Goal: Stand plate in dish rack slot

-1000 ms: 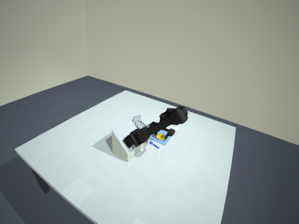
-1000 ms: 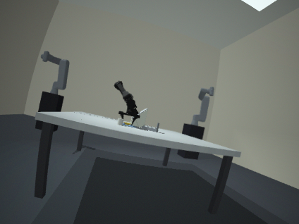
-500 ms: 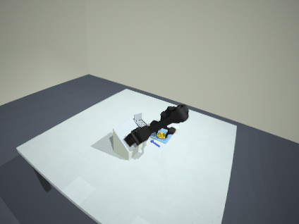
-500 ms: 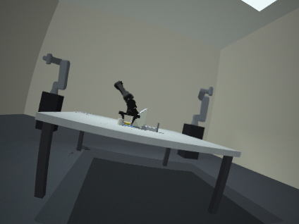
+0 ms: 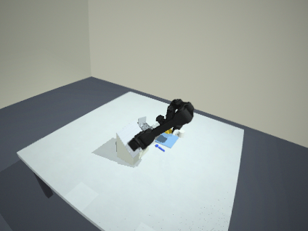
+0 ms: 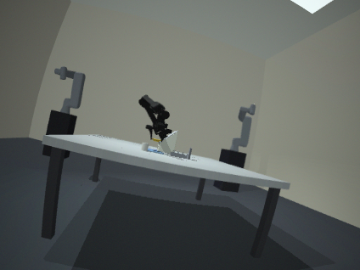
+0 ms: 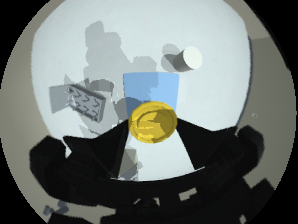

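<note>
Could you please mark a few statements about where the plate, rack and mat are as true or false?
1. The tool is shut on the plate. True.
2. The plate stands upright in the dish rack. False: it is tilted in the tool, apart from the rack.
3. A blue mat lies on the table. True.
4. The mat is red. False: it is blue.
5. A small blue object lies beside the mat. True.

My six-joint arm (image 5: 165, 127) is matte black all over, built of chunky rounded segments, ending in a blocky black parallel-jaw gripper (image 7: 149, 163).
</note>
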Robot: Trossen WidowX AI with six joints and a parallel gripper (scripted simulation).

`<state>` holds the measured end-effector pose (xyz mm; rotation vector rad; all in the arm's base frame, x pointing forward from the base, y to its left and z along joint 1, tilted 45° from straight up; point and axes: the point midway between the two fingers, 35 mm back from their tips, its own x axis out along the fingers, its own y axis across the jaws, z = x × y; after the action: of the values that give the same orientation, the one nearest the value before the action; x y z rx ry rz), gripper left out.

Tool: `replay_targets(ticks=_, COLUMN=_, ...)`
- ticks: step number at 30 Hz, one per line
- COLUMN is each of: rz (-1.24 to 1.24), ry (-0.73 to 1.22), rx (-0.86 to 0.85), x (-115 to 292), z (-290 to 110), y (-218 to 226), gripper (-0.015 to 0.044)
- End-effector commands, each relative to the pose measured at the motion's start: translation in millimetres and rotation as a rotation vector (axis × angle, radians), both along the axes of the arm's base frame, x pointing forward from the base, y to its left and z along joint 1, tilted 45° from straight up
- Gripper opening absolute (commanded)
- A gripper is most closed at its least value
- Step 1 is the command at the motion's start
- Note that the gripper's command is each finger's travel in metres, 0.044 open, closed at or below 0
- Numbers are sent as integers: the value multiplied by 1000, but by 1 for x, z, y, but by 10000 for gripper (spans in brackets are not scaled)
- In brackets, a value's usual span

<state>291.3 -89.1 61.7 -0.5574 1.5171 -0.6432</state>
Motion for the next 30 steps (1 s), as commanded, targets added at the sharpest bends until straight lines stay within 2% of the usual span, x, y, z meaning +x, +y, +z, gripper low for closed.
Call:
replay_targets(ticks=1, rz=0, ry=-9, rx=8, x=5, z=14, y=15, gripper=0)
replay_targets(ticks=21, rz=-7, ry=9, rx=-11, x=9, z=71, y=73, gripper=0)
replay_targets(ticks=25, rz=-22, ry=-6, rx=-12, x=9, z=69, y=77, gripper=0)
replay_targets(ticks=30, rz=-136, ry=-117, rx=-15, x=6, z=46, y=100, gripper=0)
